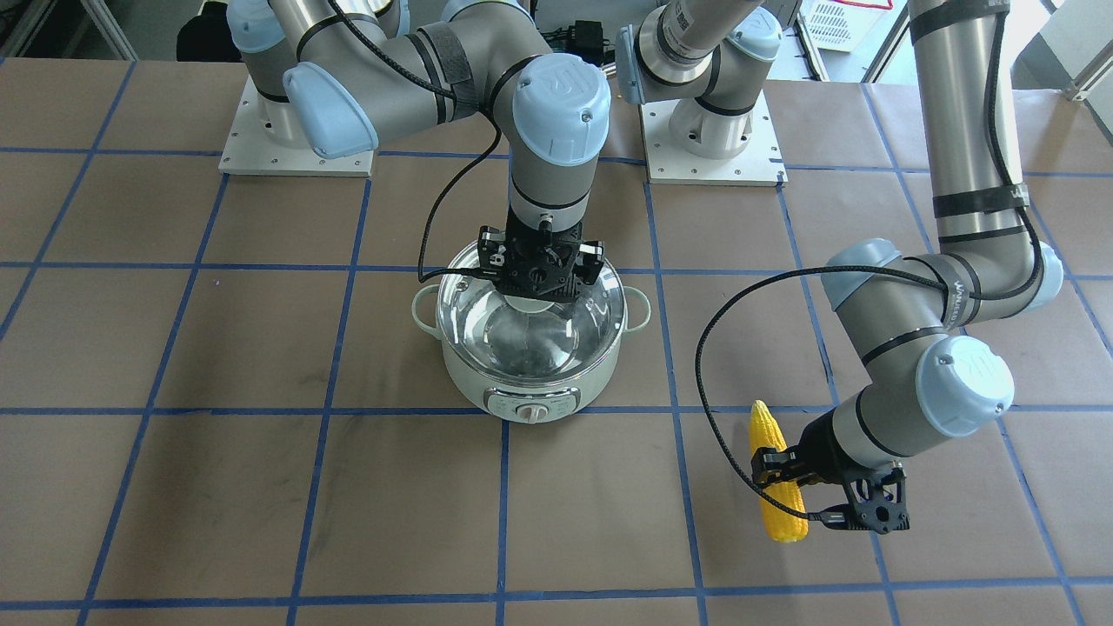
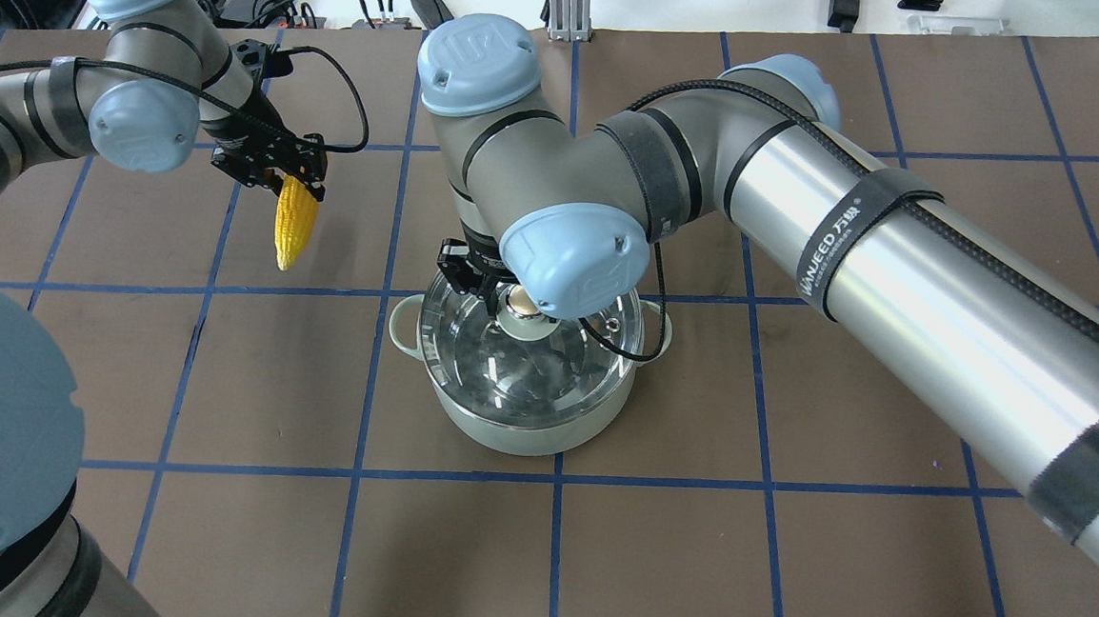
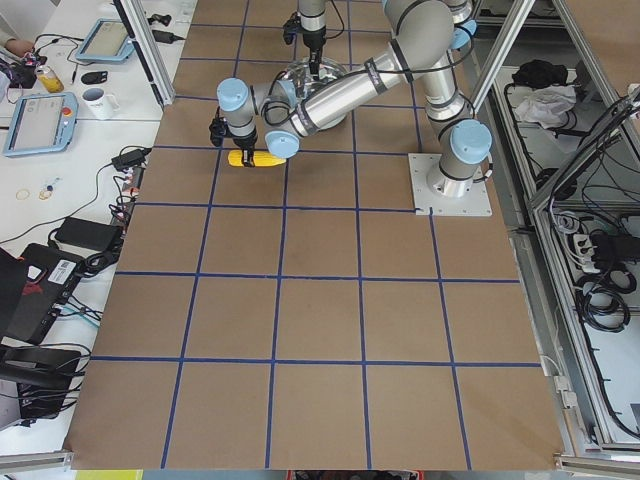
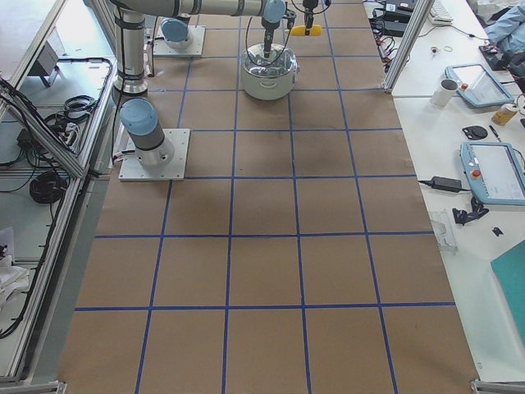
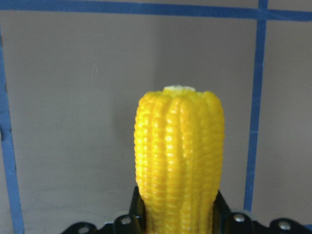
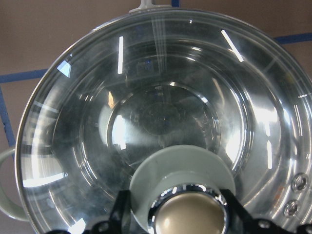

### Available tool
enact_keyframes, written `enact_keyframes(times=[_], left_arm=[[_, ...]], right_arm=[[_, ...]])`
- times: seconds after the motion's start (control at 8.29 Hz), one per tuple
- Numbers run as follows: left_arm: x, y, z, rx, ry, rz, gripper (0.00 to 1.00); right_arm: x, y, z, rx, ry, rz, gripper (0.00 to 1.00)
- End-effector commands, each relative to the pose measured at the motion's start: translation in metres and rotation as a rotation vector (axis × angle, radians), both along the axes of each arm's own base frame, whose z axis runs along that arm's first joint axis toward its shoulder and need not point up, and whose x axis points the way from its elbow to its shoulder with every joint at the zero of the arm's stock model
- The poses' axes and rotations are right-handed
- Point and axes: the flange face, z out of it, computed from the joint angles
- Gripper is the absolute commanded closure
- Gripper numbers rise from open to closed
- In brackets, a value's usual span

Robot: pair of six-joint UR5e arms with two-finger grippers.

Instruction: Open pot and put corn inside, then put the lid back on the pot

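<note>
- At ten o'clock from the pot (image 2: 513, 430), seen overhead, the left gripper (image 2: 292, 178) clamps the corn (image 2: 292, 226), its long axis twelve-to-six, tapered tip toward six.
- Right gripper (image 6: 188, 214) is closing on the beige knob (image 2: 519, 299) of the glass lid (image 2: 550, 375), seated on the mint pot.
- Lid must lift first; knobbly yellow kernels, slick steel bowl.

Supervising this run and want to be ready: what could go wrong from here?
The right tool is closing on only the small knob of the lid; the glass could slip or tilt on lifting. The corn juts well past the left tool, so it may pivot or clip the pot rim.
</note>
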Motion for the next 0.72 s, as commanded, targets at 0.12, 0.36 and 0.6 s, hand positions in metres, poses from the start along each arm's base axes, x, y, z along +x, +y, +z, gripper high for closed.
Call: enact_keyframes(times=[0.12, 0.36, 0.6], left_arm=[[-0.007, 0.026, 0.061, 0.01, -0.023, -0.004, 1.0], [-0.017, 0.051, 0.107, 0.017, -0.023, 0.021, 1.0], [-0.022, 0.075, 0.142, 0.025, -0.023, 0.02, 1.0]], right_arm=[[0.0, 0.0, 0.002, -0.005, -0.004, 0.0, 0.46], [0.0, 0.0, 0.002, -0.007, -0.003, 0.002, 0.36], [0.0, -0.001, 0.003, -0.012, -0.007, 0.005, 0.22]])
